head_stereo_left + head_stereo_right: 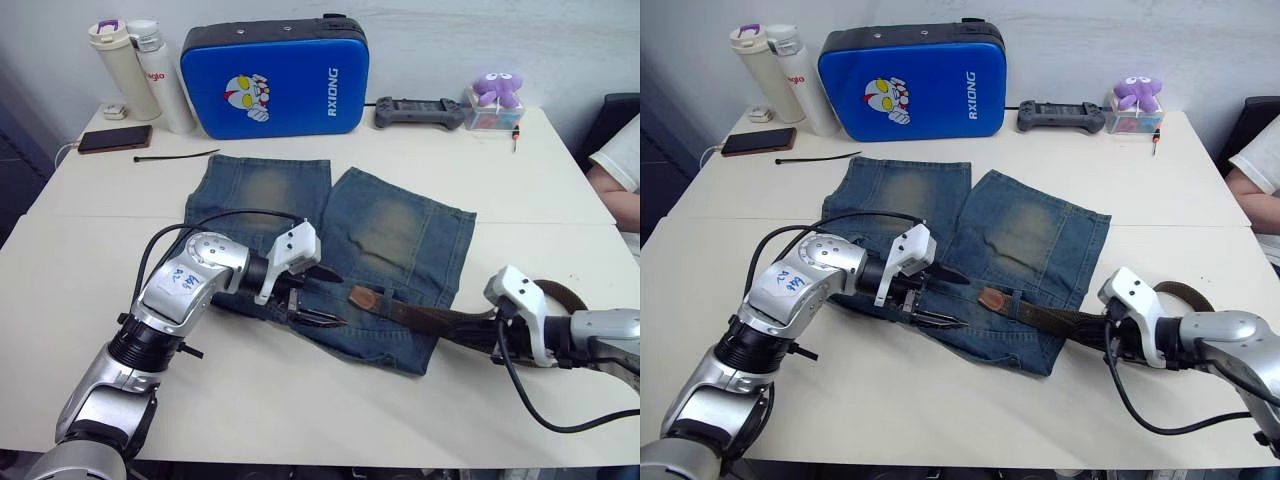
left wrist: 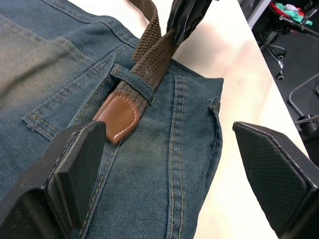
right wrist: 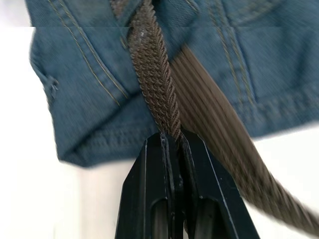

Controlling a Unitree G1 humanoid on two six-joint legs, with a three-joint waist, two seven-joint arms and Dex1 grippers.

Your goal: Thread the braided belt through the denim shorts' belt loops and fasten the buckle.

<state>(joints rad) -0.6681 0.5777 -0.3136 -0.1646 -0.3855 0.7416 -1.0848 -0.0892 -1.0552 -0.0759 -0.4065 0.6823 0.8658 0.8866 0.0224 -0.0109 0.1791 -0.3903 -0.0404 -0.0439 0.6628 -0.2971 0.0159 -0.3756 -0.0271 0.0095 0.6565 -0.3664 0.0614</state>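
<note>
With the belt (image 1: 420,318) tip only just past one loop (image 2: 133,83) on the shorts (image 1: 390,240), the right tool (image 3: 172,144) clamped on the strap and the left tool (image 1: 318,298) wide beside the tip, a backward tug would probably unthread it.

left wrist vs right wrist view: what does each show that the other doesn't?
Left wrist view: the belt's tan leather tip poking out past a belt loop on the shorts' waistband, framed by the left gripper with its fingers wide apart.

Right wrist view: the right gripper clamped shut on the braided belt just off the edge of the shorts.

Both: brown braided strap running over blue denim, with pale table beside it.
</note>
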